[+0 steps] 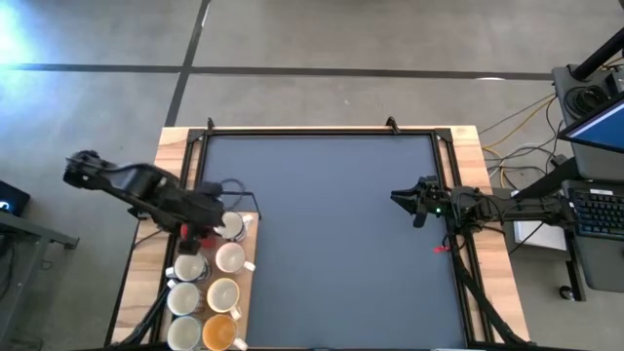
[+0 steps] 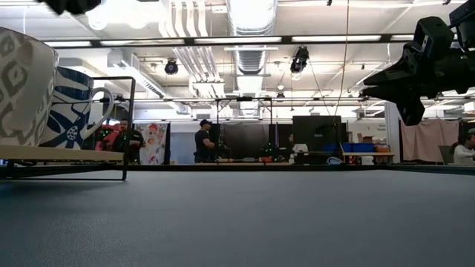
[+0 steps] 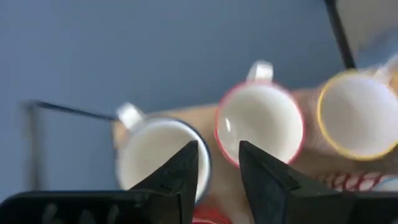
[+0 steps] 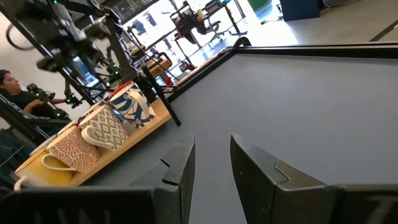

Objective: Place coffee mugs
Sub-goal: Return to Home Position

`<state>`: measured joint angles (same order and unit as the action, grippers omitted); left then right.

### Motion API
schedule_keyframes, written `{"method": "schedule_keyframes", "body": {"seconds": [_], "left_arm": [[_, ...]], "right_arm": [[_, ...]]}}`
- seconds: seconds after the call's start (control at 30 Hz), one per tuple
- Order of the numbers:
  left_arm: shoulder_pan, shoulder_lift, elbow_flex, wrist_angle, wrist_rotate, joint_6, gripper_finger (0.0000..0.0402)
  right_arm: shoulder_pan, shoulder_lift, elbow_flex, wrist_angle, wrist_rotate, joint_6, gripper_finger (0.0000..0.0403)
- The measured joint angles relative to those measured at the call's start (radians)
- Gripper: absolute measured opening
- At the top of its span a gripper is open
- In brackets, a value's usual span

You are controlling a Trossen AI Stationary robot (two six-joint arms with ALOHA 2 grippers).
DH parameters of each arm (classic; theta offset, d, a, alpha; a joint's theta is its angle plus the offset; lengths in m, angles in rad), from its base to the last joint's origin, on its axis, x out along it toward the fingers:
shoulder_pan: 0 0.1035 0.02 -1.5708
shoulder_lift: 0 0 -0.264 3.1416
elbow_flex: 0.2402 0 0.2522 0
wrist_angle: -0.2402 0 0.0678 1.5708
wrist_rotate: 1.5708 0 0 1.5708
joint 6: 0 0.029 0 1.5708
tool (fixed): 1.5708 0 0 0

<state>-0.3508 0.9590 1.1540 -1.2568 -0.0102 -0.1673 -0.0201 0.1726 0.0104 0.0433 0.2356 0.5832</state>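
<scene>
Two rows of coffee mugs (image 1: 222, 292) stand on a pale wooden shelf (image 2: 59, 153) at the left edge of the dark counter (image 1: 331, 244). I count at least seven, though the arm above may hide another. The left hand (image 3: 217, 146) hovers over the far end of those rows, its fingers parted a little and holding nothing. It sits above a blue-rimmed mug (image 3: 152, 149) and a red-rimmed mug (image 3: 261, 124), with a yellow-rimmed mug (image 3: 360, 112) just beside them.

Seen level across the counter, a grey-patterned mug (image 2: 22, 81) and a blue-patterned mug (image 2: 74, 104) stand upright side by side on the shelf.

Well apart from the mugs, the right hand (image 4: 211, 142) hangs raised above the counter near its right edge, pointing back toward the shelf. Its fingers are slightly apart and grip nothing. A person (image 2: 202, 141) stands in the room beyond.
</scene>
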Motion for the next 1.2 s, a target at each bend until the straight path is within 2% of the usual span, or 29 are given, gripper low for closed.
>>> {"method": "schedule_keyframes", "body": {"seconds": [0.13,0.37,0.5,0.63,0.73,0.83,0.97,1.1,1.2], "left_arm": [[0.001,-0.046,0.057,-0.002,-0.127,0.034,0.0096],[0.001,-0.199,0.036,0.082,-0.225,0.075,0.0095],[0.002,-0.328,-0.058,0.200,-0.253,0.037,0.0095],[0.002,-0.465,-0.193,0.348,-0.261,0.007,0.0095],[0.002,-0.570,-0.303,0.457,-0.306,0.002,0.0095],[0.002,-0.680,-0.412,0.584,-0.354,0.021,0.0095],[0.002,-0.822,-0.540,0.734,-0.366,0.064,0.0095],[0.002,-0.956,-0.632,0.801,-0.366,0.070,0.0095],[0.002,-0.957,-0.638,0.783,-0.378,0.059,0.0095]], "right_arm": [[0.000,0.000,0.000,0.000,0.000,0.000,0.0091],[0.000,0.000,0.000,0.000,0.000,0.000,0.0091],[0.000,0.000,0.000,0.000,0.000,0.000,0.0091],[0.000,0.000,0.000,0.000,0.000,0.000,0.0091],[0.000,0.000,0.000,0.000,0.000,0.000,0.0091],[0.000,0.000,0.000,0.000,0.000,0.000,0.0091],[0.000,0.000,0.000,0.000,0.000,0.000,0.0091],[0.000,0.000,0.000,0.000,0.000,0.000,0.0091],[0.000,0.000,0.000,0.001,-0.001,0.000,0.0091]]}}
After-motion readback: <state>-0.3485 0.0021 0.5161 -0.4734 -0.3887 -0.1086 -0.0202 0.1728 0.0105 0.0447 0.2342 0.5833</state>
